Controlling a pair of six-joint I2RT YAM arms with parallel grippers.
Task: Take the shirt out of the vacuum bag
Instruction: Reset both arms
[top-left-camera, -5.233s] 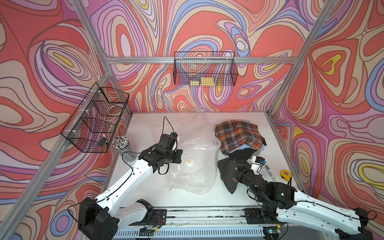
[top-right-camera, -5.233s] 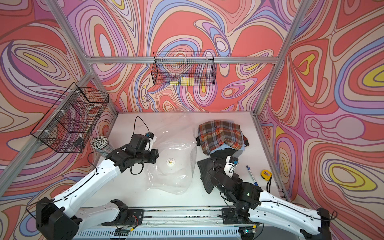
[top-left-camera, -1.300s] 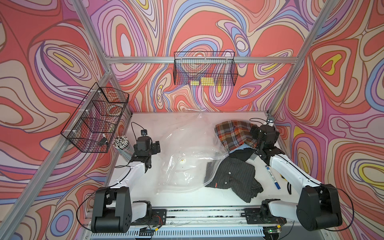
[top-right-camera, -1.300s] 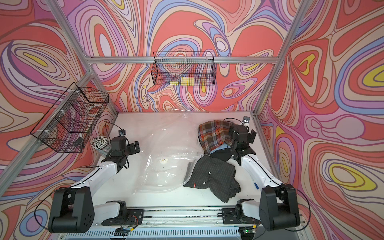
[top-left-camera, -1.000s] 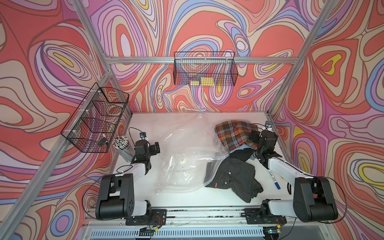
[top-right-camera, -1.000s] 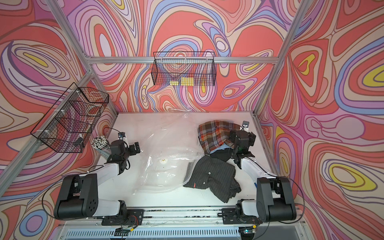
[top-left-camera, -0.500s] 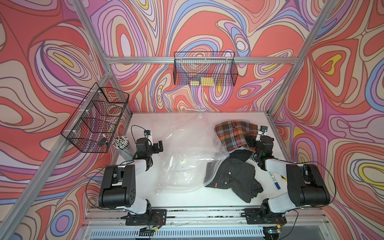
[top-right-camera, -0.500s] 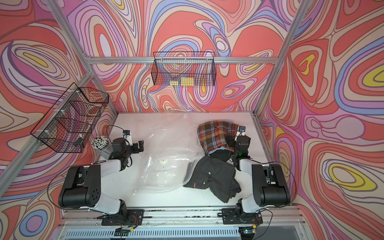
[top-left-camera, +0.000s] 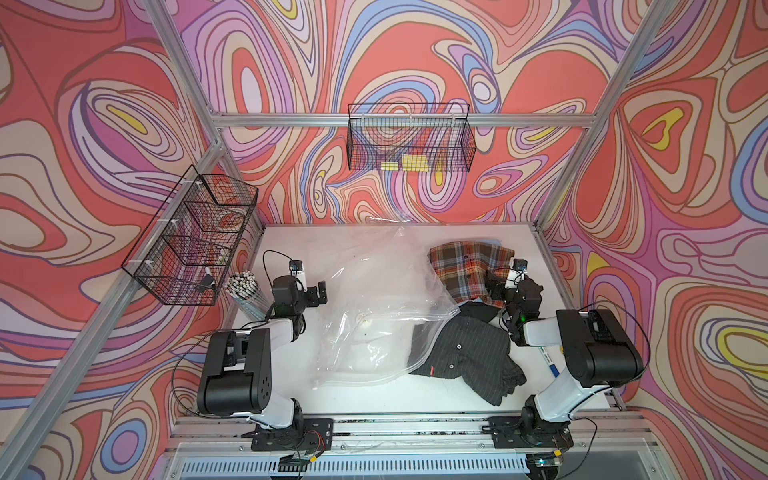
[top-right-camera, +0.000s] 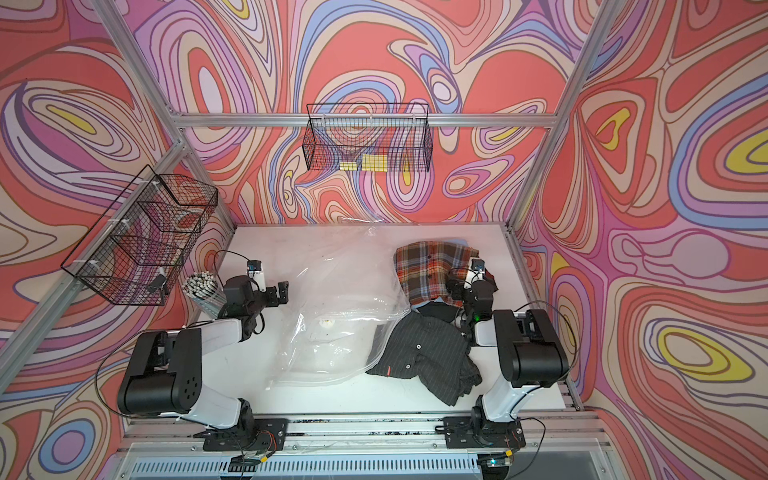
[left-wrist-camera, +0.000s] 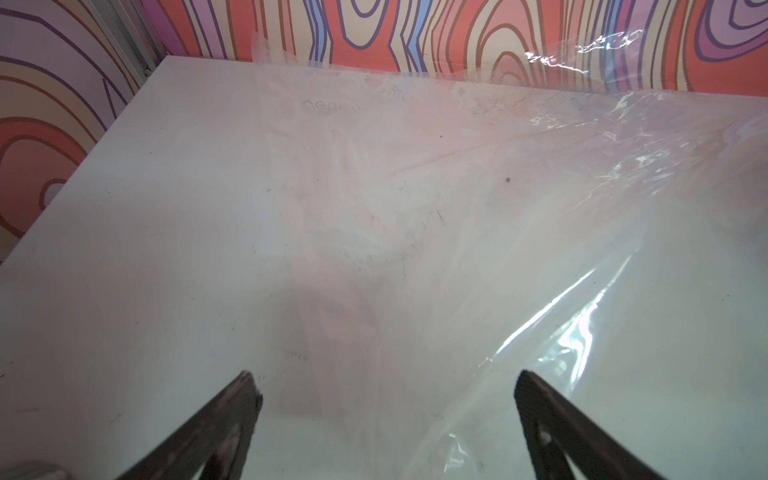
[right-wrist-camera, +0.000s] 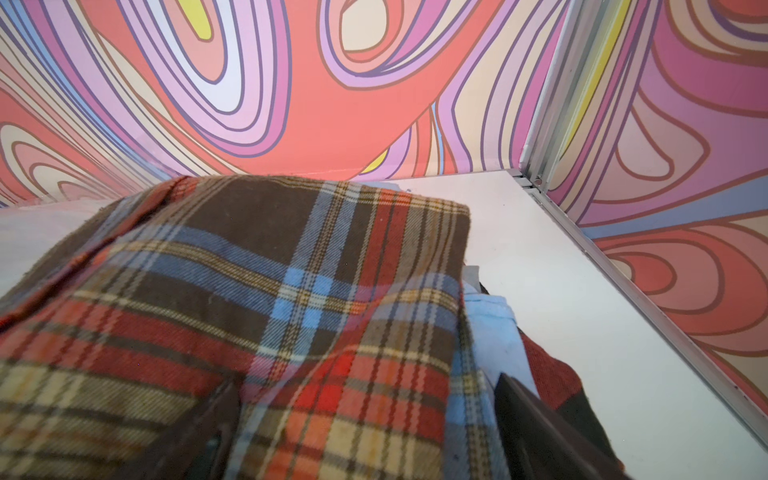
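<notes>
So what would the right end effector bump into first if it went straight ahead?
Most likely the plaid shirt, lying right ahead of the open right end effector, though depth is unclear.

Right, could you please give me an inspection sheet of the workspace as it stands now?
Surface: white tabletop, lightly scuffed.
Job's things: large crinkly transparent vacuum bag lying slack; dark pinstriped shirt mostly outside it, one edge at the zip mouth.
Clutter: folded plaid flannel shirt; blue pen; bundle of white sticks.
Grippers: left gripper open, empty, at the bag's edge; right gripper open over the plaid shirt.
Cables: black cables loop beside both arms.
Surroundings: black wire baskets on side and back swirl-patterned walls; aluminium frame.
</notes>
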